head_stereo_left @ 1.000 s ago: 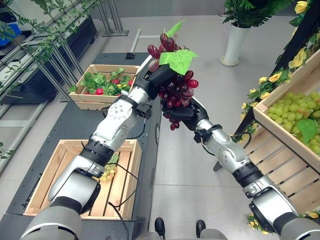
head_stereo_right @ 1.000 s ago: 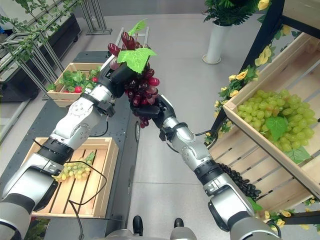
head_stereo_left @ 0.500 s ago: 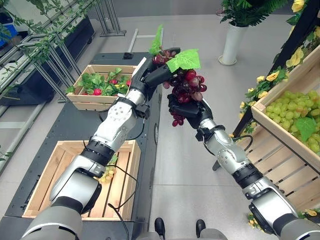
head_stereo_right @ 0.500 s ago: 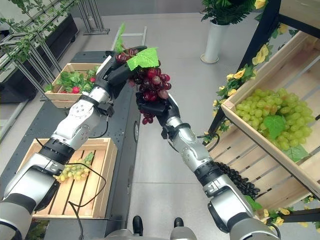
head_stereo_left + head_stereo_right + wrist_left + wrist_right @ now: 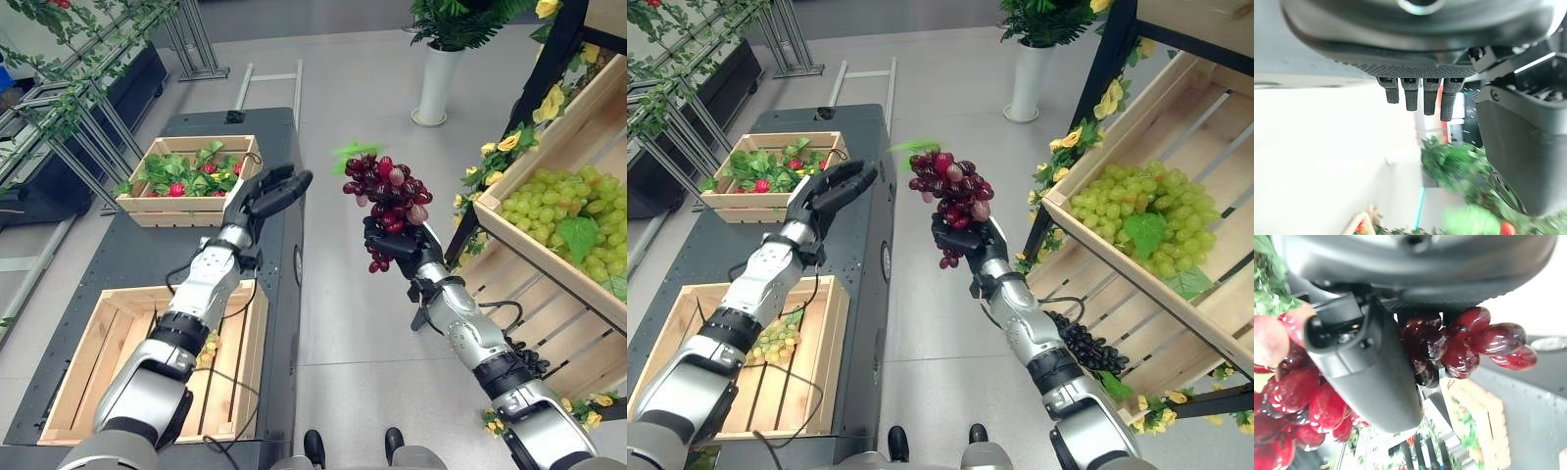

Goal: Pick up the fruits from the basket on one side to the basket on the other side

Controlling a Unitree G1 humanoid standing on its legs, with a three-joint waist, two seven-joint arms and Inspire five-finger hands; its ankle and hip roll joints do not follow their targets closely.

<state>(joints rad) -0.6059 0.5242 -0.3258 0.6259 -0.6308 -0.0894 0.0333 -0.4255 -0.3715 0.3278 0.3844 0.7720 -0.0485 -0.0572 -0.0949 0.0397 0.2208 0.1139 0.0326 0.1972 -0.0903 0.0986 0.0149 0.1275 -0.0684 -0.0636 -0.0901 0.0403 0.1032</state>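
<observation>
A bunch of dark red grapes [image 5: 388, 188] with a green leaf is held up over the floor between the cart and the shelf. My right hand [image 5: 399, 245] is shut on its lower part; the thumb [image 5: 1366, 367] presses against the grapes [image 5: 1464, 342]. My left hand [image 5: 274, 190] hovers open to the left of the bunch, apart from it, its fingers [image 5: 1422, 98] straight. Below my left arm, a wooden crate [image 5: 257, 362] holds a bunch of green grapes [image 5: 207, 345]. To the right, a tilted shelf crate [image 5: 549, 266] is partly filled with green grapes [image 5: 568, 206].
A second wooden crate [image 5: 176, 209] with leaves and red fruit stands at the far end of the black cart [image 5: 118, 257]. A white plant pot [image 5: 435, 86] stands on the floor behind. Dark grapes [image 5: 1083, 343] lie on the lower shelf. Metal racks with vines line the left side.
My left hand has let go of the red grapes and drawn back to the left, now open. My right hand alone holds the bunch, lower and farther right. The camera has shifted.
</observation>
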